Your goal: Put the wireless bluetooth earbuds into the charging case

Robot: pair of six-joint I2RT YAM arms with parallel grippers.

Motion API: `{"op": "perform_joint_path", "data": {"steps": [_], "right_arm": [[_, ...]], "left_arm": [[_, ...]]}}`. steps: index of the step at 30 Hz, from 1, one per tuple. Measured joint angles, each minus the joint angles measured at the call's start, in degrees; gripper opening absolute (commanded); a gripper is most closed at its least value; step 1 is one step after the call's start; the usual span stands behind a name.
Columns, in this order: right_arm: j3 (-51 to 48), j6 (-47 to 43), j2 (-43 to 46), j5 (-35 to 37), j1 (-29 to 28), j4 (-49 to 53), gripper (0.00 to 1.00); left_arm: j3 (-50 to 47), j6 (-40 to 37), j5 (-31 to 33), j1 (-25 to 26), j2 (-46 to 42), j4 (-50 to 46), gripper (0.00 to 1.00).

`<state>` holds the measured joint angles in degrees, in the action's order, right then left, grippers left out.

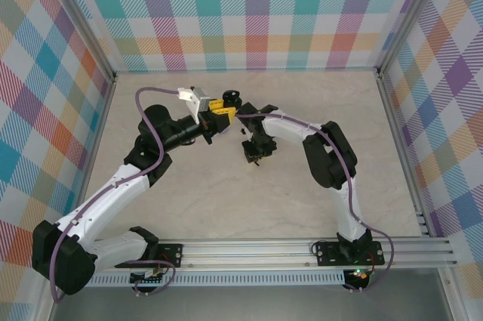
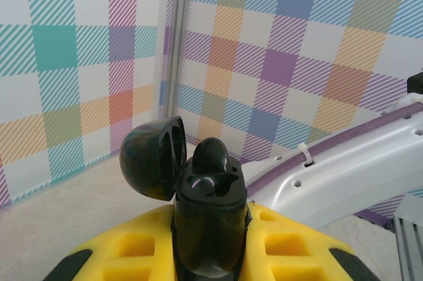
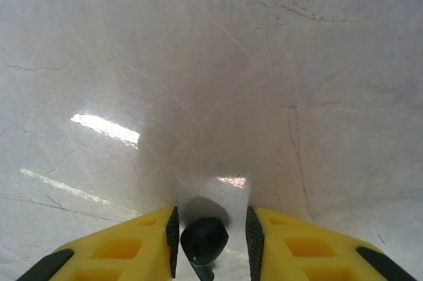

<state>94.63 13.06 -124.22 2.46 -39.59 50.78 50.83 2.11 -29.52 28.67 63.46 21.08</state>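
1. Between the pads of the right claw [image 3: 211, 229], which stand narrow with slim gaps on either side, lies a black earbud [image 3: 203, 241]. An off-centre squeeze could flick it across the tabletop [image 3: 198, 63].
2. Clamped in the left claw [image 2: 211, 248], the open charging case [image 2: 210, 201] might twist under insertion pressure.

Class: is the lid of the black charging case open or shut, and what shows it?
Open: the lid stands hinged back beside the charging case, baring its inside.
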Motion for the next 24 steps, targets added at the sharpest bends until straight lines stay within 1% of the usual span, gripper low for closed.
{"op": "perform_joint_path", "data": {"steps": [4,10,17,18,19,20,21,24], "right_arm": [[0.63,0.0,-0.48,1.44,-0.52,0.74,0.32],[0.87,0.04,-0.61,2.93,-0.63,1.16,0.25],[1.07,0.74,-0.63,3.56,-0.63,1.38,0.23],[1.07,0.98,-0.63,3.63,-0.63,1.36,0.24],[1.07,1.11,-0.63,3.72,-0.63,1.36,0.26],[1.07,1.31,-0.63,3.76,-0.63,1.36,0.32],[1.05,1.53,-0.63,3.87,-0.63,1.38,0.34],[1.05,1.55,-0.63,4.35,-0.63,1.55,0.36]], "left_arm": [[0.0,0.0,0.0,0.0,0.0,0.0,0.06],[0.0,0.02,0.0,0.0,0.0,0.0,0.06],[0.0,0.02,0.0,0.0,0.0,0.0,0.06],[0.0,0.0,0.0,0.0,0.0,0.0,0.06],[0.0,0.02,-0.02,0.0,0.0,0.0,0.06],[0.0,0.0,-0.02,0.0,0.0,0.0,0.06],[0.02,0.0,-0.02,0.0,0.0,0.0,0.06],[0.0,0.0,0.0,0.0,0.0,-0.02,0.06]]}}
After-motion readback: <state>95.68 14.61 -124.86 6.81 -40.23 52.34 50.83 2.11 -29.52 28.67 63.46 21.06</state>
